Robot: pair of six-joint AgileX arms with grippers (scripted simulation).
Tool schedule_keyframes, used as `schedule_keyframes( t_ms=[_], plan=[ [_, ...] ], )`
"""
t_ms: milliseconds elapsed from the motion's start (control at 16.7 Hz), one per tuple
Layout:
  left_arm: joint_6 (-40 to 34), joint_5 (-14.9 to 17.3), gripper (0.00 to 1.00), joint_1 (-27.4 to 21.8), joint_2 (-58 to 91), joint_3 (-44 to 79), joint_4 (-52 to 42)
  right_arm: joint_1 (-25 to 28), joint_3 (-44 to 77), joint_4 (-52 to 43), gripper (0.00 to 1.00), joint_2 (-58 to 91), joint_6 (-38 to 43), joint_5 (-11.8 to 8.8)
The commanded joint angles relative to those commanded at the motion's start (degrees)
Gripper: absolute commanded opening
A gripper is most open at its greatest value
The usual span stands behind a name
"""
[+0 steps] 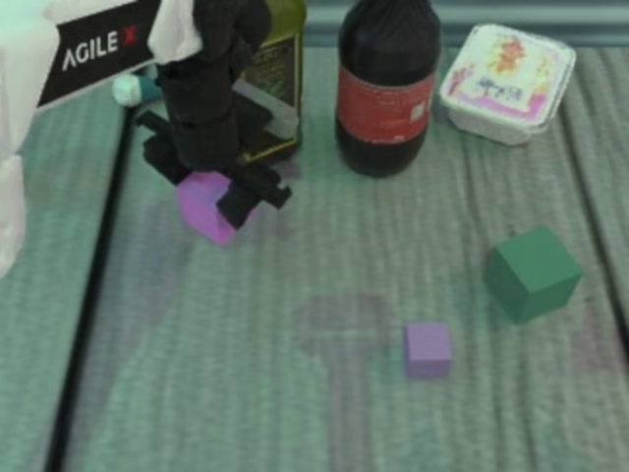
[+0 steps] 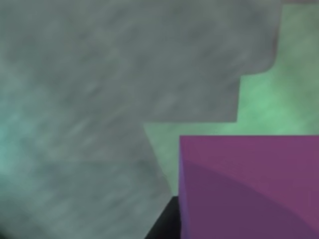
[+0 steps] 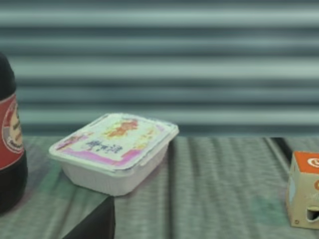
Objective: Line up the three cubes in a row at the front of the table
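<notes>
My left gripper (image 1: 212, 201) hangs at the back left of the table, shut on the magenta-pink cube (image 1: 201, 205), which rides tilted above the planks. In the left wrist view that cube (image 2: 249, 189) fills the lower corner beside one dark finger (image 2: 164, 221), over a broad grey shadow. The small lavender cube (image 1: 428, 350) rests on the table (image 1: 295, 413) front of centre. Further right and a little farther back stands the larger dark green cube (image 1: 532, 273). My right arm is outside the top view. Its wrist view shows only one dark finger (image 3: 94, 221).
Along the back stand an olive bottle (image 1: 277, 79), a dark bottle with a red label (image 1: 386, 88) and a white lidded food tub (image 1: 507, 81). An orange-and-white carton (image 3: 305, 189) sits past the tub. A dark plank gap (image 1: 93, 295) runs down the left.
</notes>
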Motion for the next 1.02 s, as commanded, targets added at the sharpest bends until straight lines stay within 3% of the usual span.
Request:
schedule_keyframes(
  t_ms=[240,420,1020],
  plan=[
    [-1.87,-0.06,0.00,-1.20,0.08,-0.07,0.09,0.00,0.00,0.00,1.00,0.00,0.00,0.00],
    [-9.02,-0.20,0.00,-4.35,-0.37,-0.40,-0.18,0.00,0.00,0.00,1.00,0.00,0.00,0.00],
    [-52.62,-0.88,0.00,-20.81,-4.45,-4.61,-1.06,0.00,0.00,0.00,1.00,0.00,0.00,0.00]
  ],
)
